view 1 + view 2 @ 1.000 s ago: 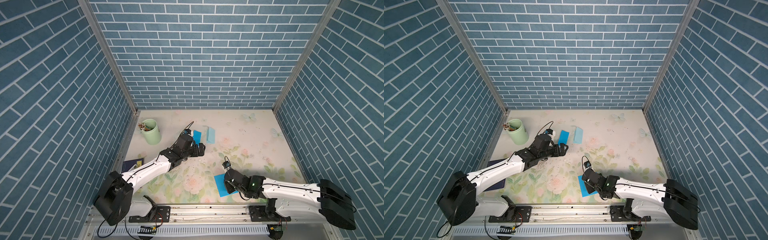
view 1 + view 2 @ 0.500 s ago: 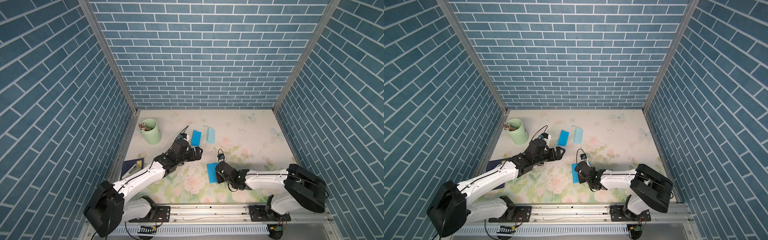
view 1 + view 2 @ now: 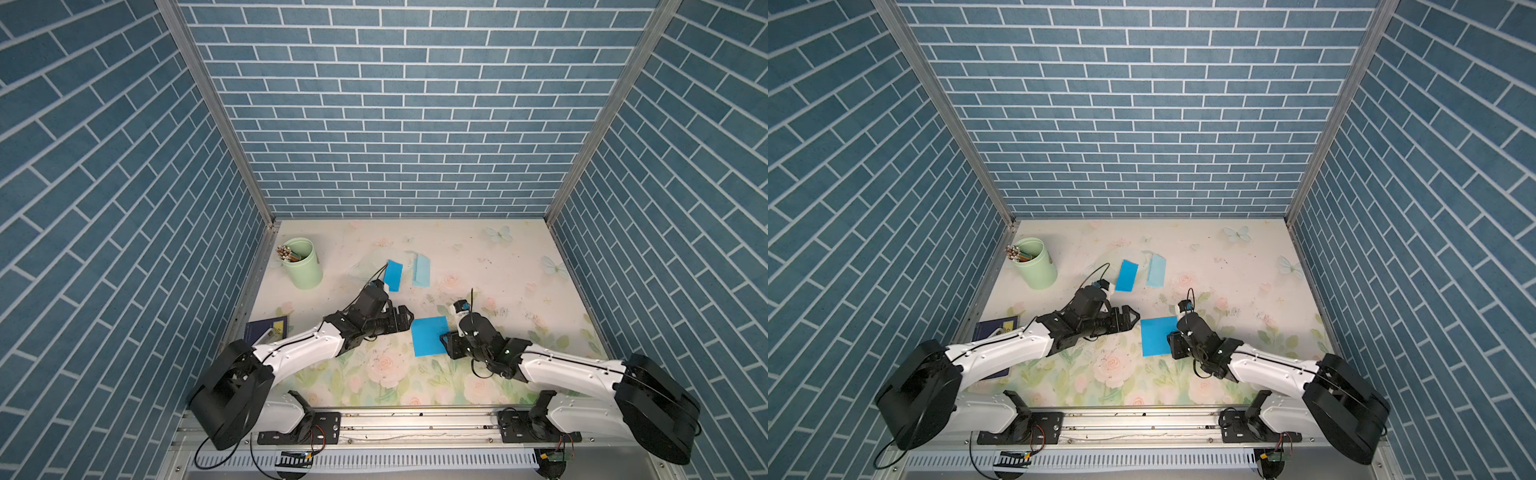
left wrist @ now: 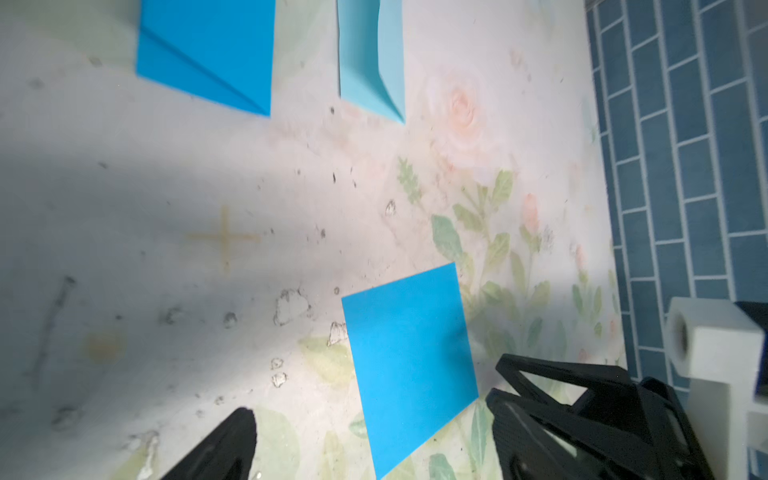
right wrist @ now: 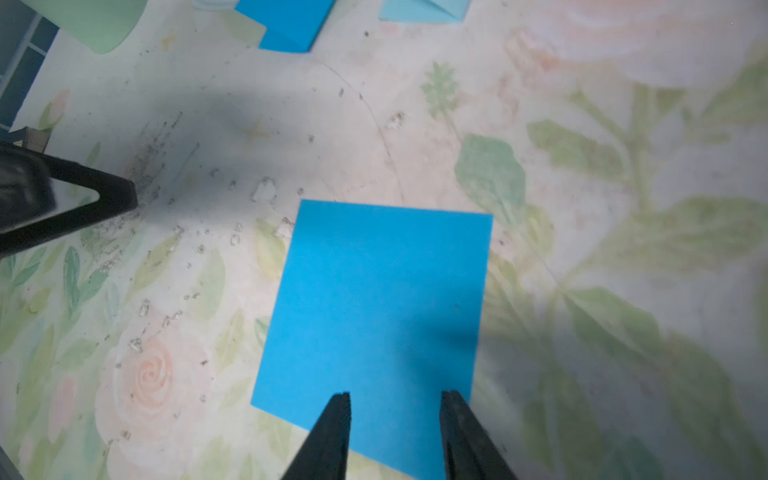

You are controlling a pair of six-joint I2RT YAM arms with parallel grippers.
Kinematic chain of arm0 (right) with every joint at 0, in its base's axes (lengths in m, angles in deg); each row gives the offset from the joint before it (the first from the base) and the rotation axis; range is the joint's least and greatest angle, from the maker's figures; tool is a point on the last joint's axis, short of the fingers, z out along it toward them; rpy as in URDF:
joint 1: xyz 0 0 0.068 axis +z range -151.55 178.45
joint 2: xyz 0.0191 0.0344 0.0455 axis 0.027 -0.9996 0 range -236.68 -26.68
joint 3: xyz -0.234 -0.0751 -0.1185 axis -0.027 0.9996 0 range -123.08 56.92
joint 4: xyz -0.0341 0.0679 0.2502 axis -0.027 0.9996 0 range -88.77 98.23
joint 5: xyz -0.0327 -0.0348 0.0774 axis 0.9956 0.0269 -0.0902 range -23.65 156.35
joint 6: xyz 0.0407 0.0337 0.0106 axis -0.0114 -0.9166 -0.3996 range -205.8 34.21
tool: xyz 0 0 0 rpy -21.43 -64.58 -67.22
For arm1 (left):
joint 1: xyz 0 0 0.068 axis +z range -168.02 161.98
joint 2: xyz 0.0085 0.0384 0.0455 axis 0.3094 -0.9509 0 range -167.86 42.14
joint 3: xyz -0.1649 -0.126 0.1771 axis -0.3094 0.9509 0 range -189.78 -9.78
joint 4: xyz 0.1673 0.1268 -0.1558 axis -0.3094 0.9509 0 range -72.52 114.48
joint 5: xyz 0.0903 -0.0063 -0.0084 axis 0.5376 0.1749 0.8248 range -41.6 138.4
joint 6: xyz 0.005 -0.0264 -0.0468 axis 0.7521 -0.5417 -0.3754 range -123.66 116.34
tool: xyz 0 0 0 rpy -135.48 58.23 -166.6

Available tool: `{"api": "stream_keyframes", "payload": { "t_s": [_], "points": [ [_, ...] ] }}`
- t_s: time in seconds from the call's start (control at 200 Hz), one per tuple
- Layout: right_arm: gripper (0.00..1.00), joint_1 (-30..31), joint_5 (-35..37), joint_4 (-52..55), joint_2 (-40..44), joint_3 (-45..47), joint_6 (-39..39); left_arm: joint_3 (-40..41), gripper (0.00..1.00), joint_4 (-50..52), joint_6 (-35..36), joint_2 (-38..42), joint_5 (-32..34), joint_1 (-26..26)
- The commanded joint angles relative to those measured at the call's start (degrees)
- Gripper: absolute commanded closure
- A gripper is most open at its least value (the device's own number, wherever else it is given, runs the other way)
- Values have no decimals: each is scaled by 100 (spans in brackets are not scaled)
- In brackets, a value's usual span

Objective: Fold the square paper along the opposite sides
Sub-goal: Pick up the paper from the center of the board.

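Since a second ago the blue paper (image 3: 430, 336) has slid from near right to the middle of the table (image 3: 498, 257). My right gripper (image 5: 397, 395) has let go, jaws parted over its right edge, nothing pinched. My left gripper (image 3: 405, 319), wide open, has swung in from the folded sheets (image 3: 393, 275) to just left of it. It's flat and unfolded, both of us in reach, so I reckon folding starts now.
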Motion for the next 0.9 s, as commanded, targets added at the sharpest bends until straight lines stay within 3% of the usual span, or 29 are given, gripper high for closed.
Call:
{"api": "stream_keyframes", "payload": {
  "t_s": [0.0, 0.31, 0.61, 0.715, 0.89],
  "points": [
    [55, -97, -399, -36, 147, 296, -123, -274, 7, 32, -66, -366, -148, -192],
    [55, -97, -1206, -1126, -495, 653, -80, -250, 6, -890, -177, -1636, -657, -210],
    [57, -104, -1742, -2013, -1597, 412, 108, -380, 7, -743, -148, -1897, -500, -202],
    [60, -104, -1623, -1453, -1444, 127, 272, -436, 8, -509, -96, -1859, -354, -202],
    [60, -399, -846, 336, -35, -414, 474, -568, 8, 41, -105, -1222, -72, -215]
  ]
}}
